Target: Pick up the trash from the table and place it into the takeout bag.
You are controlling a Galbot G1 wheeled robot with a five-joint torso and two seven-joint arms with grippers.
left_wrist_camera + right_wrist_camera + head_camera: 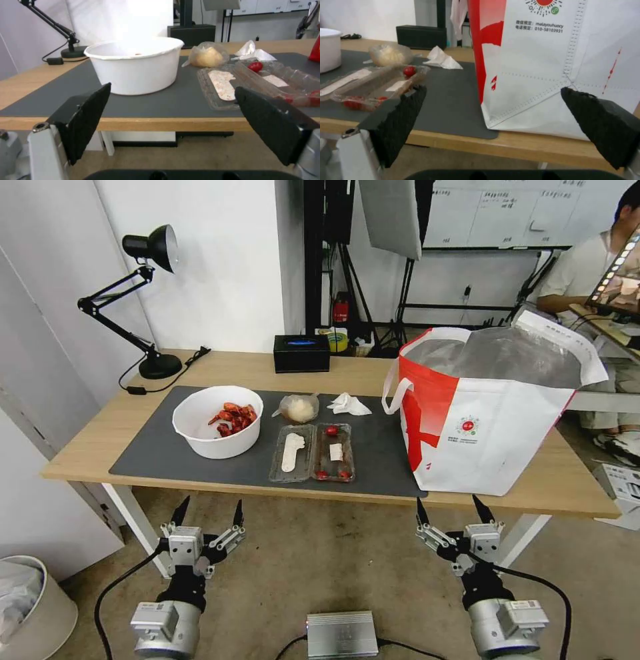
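Hovering before table (100,447): two claws, left (208,511), right (452,509), both released; one bowl (217,423), one takeout bag (493,447).

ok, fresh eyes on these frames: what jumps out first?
The takeout bag, standing open at the table's right end, dwarfs everything else. Left of it on the dark grey mat sits the white bowl of red crayfish shells. Nearer the camera, the left gripper and right gripper hover in front of the table edge, jaws open.
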